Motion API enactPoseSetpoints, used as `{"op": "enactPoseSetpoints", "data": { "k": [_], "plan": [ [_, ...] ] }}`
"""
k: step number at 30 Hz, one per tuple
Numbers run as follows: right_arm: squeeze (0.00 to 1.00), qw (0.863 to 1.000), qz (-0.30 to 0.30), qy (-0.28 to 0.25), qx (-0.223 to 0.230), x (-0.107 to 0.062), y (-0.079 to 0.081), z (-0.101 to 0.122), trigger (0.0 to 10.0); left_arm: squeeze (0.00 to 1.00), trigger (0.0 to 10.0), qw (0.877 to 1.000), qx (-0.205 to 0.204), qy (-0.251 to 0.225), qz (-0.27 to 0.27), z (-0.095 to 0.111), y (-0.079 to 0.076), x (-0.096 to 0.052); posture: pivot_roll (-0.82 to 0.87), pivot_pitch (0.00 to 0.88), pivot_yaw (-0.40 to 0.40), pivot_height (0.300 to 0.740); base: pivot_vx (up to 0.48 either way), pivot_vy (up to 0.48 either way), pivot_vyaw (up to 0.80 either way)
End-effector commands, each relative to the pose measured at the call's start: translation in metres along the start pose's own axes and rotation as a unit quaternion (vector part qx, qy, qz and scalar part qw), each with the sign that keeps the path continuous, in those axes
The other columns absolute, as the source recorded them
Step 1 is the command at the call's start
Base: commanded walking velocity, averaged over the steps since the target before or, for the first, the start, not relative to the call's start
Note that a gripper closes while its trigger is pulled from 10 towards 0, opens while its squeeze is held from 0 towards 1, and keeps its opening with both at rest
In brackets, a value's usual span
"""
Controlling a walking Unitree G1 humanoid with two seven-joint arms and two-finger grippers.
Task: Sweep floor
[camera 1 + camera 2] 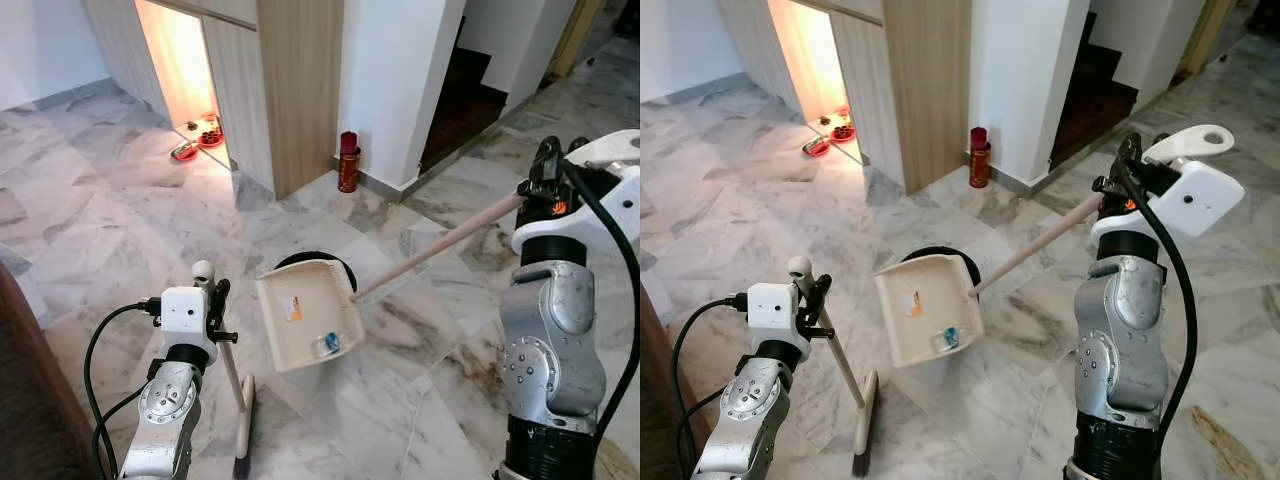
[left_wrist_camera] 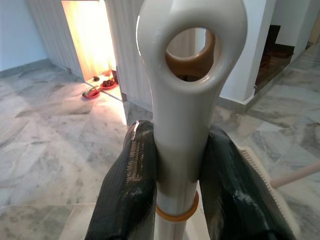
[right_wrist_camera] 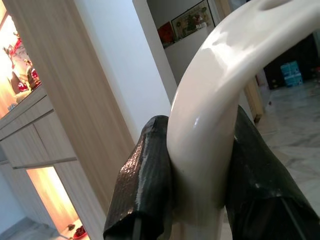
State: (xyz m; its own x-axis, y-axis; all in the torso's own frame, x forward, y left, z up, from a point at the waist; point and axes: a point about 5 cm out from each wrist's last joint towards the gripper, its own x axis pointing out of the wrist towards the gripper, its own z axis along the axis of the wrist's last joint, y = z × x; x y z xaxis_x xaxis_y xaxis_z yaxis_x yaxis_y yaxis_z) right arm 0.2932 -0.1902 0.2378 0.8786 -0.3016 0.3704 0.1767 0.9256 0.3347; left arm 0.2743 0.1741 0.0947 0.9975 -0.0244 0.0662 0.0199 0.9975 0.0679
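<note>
Cream plastic dustpan (image 1: 305, 315) on long pale wooden handle (image 1: 440, 243) held raised and tilted over round black object on the floor, a small blue scrap and an orange fleck lying in the pan. Right gripper (image 1: 546, 175) clamped on cream looped grip at handle's upper end, black fingers (image 3: 145, 175) pressed against both sides of it. Cream long-handled broom (image 1: 237, 395) standing upright on grey-veined marble floor (image 1: 110, 230), bristle head down just beside the black object; left gripper (image 1: 214, 305) closed on its shaft just under the hanging-hole end, fingers (image 2: 130, 185) tight either side above an orange ring. Judged light and rigid, both tools; smooth glossy plastic likely slippery, so twisting in the hold a risk. Long handle gives leverage: pan apt to swing or spill if tipped sharply. Best hold near the grip ends, as now. Beyond: red cylindrical canister (image 1: 347, 161) against white wall, red dishes (image 1: 197, 144) in lit wooden alcove, dark stairway behind.
</note>
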Motion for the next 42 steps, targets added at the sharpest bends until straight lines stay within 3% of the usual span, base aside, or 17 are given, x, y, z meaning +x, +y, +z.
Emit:
{"op": "enactPoseSetpoints", "data": {
  "k": [1,42],
  "plan": [
    [0.0,0.999,0.005,-0.041,0.027,0.0032,0.0053,0.0148,10.0,0.0,10.0,1.0,0.008,-0.02,0.001,0.0081,0.0017,0.0026,0.04,0.0,0.007,0.74,0.0,0.0,0.0],
    [0.0,0.998,0.024,-0.036,0.038,0.0037,0.0097,0.0149,10.0,0.0,10.0,1.0,0.006,-0.021,0.006,0.0074,-0.0004,0.0023,0.04,0.0,-0.009,0.74,0.26,0.0,0.0]
  ]
}}
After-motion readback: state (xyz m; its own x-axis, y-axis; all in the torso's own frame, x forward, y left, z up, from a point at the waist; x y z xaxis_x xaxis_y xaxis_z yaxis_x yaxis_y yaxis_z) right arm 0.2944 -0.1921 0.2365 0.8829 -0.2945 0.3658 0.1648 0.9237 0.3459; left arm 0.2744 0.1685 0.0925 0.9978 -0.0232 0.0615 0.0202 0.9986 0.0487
